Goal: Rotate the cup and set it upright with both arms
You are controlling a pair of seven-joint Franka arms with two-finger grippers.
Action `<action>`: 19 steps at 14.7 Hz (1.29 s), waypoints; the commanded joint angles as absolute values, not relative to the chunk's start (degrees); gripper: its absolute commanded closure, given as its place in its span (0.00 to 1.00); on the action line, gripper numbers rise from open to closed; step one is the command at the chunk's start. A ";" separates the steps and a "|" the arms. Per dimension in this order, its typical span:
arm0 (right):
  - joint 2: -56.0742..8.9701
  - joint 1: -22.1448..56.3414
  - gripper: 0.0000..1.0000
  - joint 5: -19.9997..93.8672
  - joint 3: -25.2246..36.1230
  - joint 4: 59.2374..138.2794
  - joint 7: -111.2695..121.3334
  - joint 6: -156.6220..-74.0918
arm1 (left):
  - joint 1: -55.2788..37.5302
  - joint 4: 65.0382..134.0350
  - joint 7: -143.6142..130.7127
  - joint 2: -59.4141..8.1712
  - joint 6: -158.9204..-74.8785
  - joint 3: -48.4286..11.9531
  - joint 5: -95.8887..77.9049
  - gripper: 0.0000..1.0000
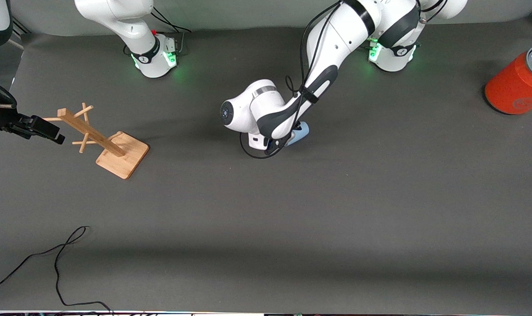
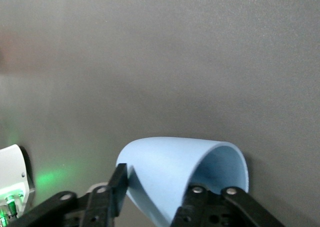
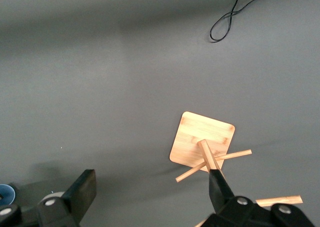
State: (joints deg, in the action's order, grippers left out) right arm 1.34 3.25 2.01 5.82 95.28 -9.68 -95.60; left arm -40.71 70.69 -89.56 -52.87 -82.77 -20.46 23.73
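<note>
The light blue cup (image 1: 301, 131) lies on its side on the grey table mat, mid-table, mostly hidden under the left arm's wrist. In the left wrist view the cup (image 2: 170, 162) fills the gap between the fingers, with its open mouth showing. My left gripper (image 2: 156, 186) is closing on the cup's wall, one black finger (image 2: 118, 186) pressed against its side. In the front view the left gripper (image 1: 280, 141) is low at the table beside the cup. My right gripper (image 1: 51, 131) waits in the air, open and empty (image 3: 151, 184), over the right arm's end of the table.
A wooden peg rack (image 1: 110, 147) stands beside the right gripper and shows in the right wrist view (image 3: 202, 144). A large orange can (image 1: 518, 83) stands at the left arm's end. A black cable (image 1: 57, 259) lies near the front camera's edge.
</note>
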 commanded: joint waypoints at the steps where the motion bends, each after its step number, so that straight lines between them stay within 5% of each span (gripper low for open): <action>1: 2.72 2.37 0.00 2.46 5.36 96.77 -8.09 -96.33 | -41.31 70.66 -90.35 -52.30 -83.15 -19.78 23.64 1.00; 12: 2.55 2.46 0.00 2.46 5.36 97.29 -8.09 -96.94 | -37.71 69.52 -89.21 -47.82 -82.71 -20.39 22.94 1.00; 16: 2.55 2.37 0.00 2.46 5.36 97.29 -8.09 -97.03 | -27.63 70.74 -80.45 -38.79 -85.94 -25.55 17.25 1.00; 19: 2.64 2.37 0.00 2.46 5.36 97.47 -8.09 -97.03 | -17.08 78.97 -71.48 -30.96 -93.74 -30.48 11.79 1.00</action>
State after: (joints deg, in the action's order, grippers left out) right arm 1.34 3.15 2.01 5.82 96.09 -9.59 -96.06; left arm -23.87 69.58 -76.57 -38.10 -87.78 -27.24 15.18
